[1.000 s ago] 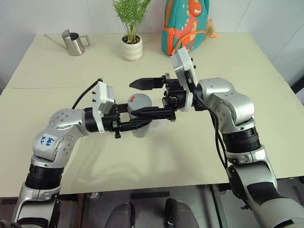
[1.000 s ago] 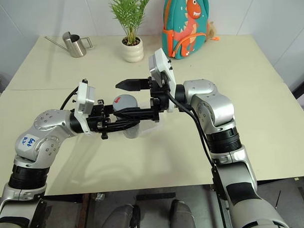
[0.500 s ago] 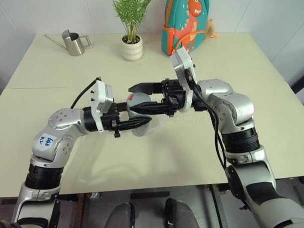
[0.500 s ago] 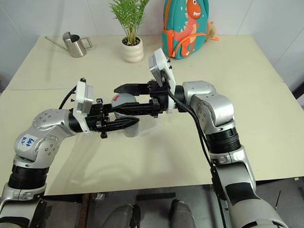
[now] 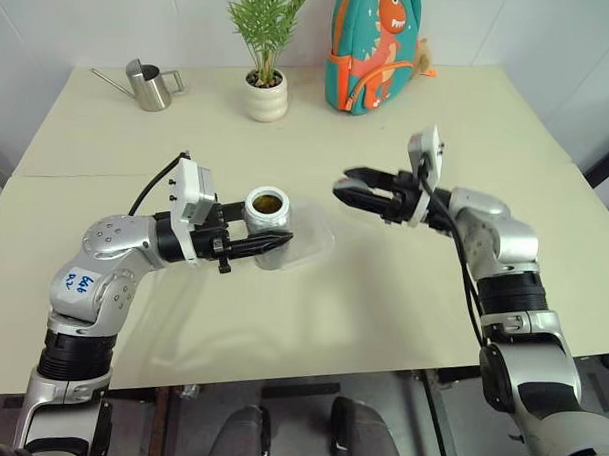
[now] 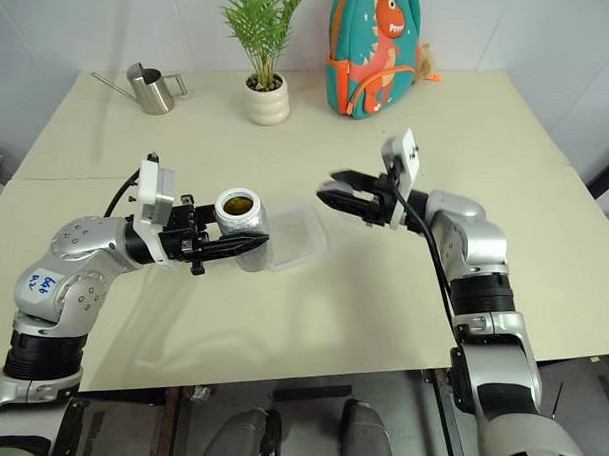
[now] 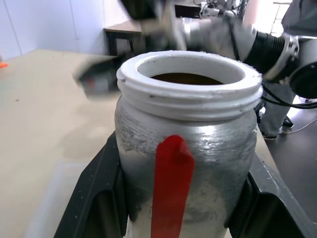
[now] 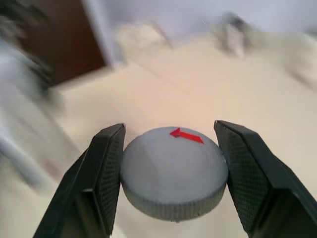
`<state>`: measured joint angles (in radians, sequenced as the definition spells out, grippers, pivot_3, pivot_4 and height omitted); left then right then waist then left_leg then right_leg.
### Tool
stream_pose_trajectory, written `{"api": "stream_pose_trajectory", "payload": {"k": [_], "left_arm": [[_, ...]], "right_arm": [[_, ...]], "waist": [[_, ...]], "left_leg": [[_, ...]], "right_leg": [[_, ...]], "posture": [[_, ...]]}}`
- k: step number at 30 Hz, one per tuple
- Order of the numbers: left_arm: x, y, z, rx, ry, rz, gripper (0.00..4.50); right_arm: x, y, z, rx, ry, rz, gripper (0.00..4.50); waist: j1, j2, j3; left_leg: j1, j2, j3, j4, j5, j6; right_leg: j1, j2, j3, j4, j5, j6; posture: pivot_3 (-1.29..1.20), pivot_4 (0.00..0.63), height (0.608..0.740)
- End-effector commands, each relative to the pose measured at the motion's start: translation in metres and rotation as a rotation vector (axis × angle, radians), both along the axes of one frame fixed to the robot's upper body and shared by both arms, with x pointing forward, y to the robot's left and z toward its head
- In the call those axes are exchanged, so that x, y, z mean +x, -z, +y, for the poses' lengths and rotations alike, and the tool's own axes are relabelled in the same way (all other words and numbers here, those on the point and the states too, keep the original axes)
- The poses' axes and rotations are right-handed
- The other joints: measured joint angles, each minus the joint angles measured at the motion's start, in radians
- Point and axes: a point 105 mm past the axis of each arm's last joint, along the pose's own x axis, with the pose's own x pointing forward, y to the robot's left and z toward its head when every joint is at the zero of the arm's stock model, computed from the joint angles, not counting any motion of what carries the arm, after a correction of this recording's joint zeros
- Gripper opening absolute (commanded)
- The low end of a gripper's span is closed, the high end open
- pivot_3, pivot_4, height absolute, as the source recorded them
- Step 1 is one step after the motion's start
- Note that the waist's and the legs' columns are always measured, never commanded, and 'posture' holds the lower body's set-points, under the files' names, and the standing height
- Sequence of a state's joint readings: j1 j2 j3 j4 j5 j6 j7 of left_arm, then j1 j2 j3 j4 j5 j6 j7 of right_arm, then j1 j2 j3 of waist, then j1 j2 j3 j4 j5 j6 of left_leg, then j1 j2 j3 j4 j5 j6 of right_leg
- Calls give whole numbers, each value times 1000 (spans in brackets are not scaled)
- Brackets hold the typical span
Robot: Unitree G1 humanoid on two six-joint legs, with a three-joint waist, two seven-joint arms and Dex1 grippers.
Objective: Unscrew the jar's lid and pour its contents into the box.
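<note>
My left gripper [image 5: 277, 239] is shut on the jar [image 5: 268, 215], a small silver-grey jar with a red stripe [image 7: 171, 183], and holds it upright just above the table. Its white threaded mouth is uncovered, and the brown contents [image 7: 185, 78] show inside. The box [image 5: 314, 244], a shallow clear tray, lies on the table right beside the jar, on its right. Further right, apart from the jar, my right gripper [image 5: 344, 189] is shut on the lid [image 8: 173, 171], a round grey cap with a red arrow, clamped between both fingers [image 8: 106, 168].
A steel watering can [image 5: 149, 86], a white plant pot [image 5: 265, 96] and a dinosaur backpack [image 5: 376, 45] stand along the far side of the beige table [image 5: 402, 301]. The table's front edge runs close below both arms.
My right gripper closed on the lid at the jar's top, then swung away to the right with it. The jar's mouth now stands uncovered. My left gripper kept still.
</note>
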<state>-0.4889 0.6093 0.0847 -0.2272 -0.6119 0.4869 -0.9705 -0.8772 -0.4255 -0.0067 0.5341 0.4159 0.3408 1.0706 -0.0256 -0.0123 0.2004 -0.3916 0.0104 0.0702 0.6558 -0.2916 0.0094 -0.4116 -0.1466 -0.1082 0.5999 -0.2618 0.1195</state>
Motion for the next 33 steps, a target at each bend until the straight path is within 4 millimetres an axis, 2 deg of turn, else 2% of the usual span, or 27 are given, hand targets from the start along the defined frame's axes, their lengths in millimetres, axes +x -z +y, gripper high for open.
{"api": "stream_pose_trajectory", "payload": {"k": [1, 6, 12, 14, 15, 17, 18, 22, 24, 27, 30, 33], "left_arm": [[-3, -9, 7, -14, -1, -25, 1963], [0, -12, 12, -15, -16, -23, 1963], [3, -14, 13, -23, -26, -26, 1963], [5, -17, 13, -43, -26, -33, 1963], [7, -18, 13, -51, -30, -35, 1963], [11, -19, 13, -55, -34, -35, 1963], [13, -19, 13, -47, -37, -35, 1963], [26, -19, 16, -2, -70, -58, 1963], [43, -19, 19, 42, -136, -60, 1963], [59, -24, 20, 75, -173, -91, 1963], [85, -24, 20, 215, -248, -156, 1963], [96, -21, 16, 319, -263, -225, 1963]], "right_arm": [[19, 15, -27, -33, 179, -89, 2538], [30, 45, -52, -62, 359, -109, 2538], [26, 73, -68, -145, 413, -100, 2538], [26, 77, -76, -137, 439, -79, 3286], [25, 76, -79, -131, 449, -87, 3576], [24, 63, -81, -93, 434, -113, 4271], [23, 54, -82, -71, 422, -131, 4482], [5, 14, -78, -23, 290, -194, 4482], [-15, 2, -72, -52, 179, -189, 4482], [-40, -4, -66, -95, 79, -155, 4482], [-65, -1, -59, -187, 6, -139, 4482], [-74, -3, -52, -200, -3, -148, 4482]], "waist": [[-5, 0, 0], [-4, 0, 0], [-3, 0, 0], [-3, 0, 0], [-2, 0, 0], [0, 0, 0], [0, 0, 0], [0, 1, 1], [4, 1, 1], [15, 1, 1], [27, 1, 1], [29, 1, 1]], "left_leg": [[0, 0, 0, 0, 0, 0], [1, 2, 1, 0, 0, -1], [1, 2, 1, 2, 0, -1], [1, 2, 0, 2, 0, -1], [1, 2, 0, 2, 0, -1], [1, 2, -1, 3, 0, -1], [1, 2, -1, 3, 0, -1], [1, 2, -1, 3, 0, -1], [1, 2, -1, 3, 0, -1], [1, 1, -2, 3, 0, -1], [0, 0, -1, 4, -1, 0], [0, -2, 0, 5, -2, 0]], "right_leg": [[0, 0, 0, 0, 0, 0], [0, 1, 1, 0, 0, 0], [1, 1, 1, 1, 0, 0], [1, 1, 1, 1, 0, 0], [2, 1, 1, 1, 0, 0], [2, 1, 1, 1, 0, 0], [3, 1, 1, 1, 0, 0], [2, 1, 1, 1, 0, 0], [2, 1, 1, 1, 0, 0], [2, 2, 0, 0, 0, 0], [2, 2, 0, 1, 0, 1], [2, 2, 0, 1, 0, 1]], "posture": [[0, 150, 740], [0, 150, 740], [0, 150, 740], [0, 150, 740], [0, 150, 740], [0, 150, 740], [0, 150, 740], [0, 150, 740], [0, 150, 740], [0, 150, 740], [0, 150, 740], [0, 150, 740]]}}
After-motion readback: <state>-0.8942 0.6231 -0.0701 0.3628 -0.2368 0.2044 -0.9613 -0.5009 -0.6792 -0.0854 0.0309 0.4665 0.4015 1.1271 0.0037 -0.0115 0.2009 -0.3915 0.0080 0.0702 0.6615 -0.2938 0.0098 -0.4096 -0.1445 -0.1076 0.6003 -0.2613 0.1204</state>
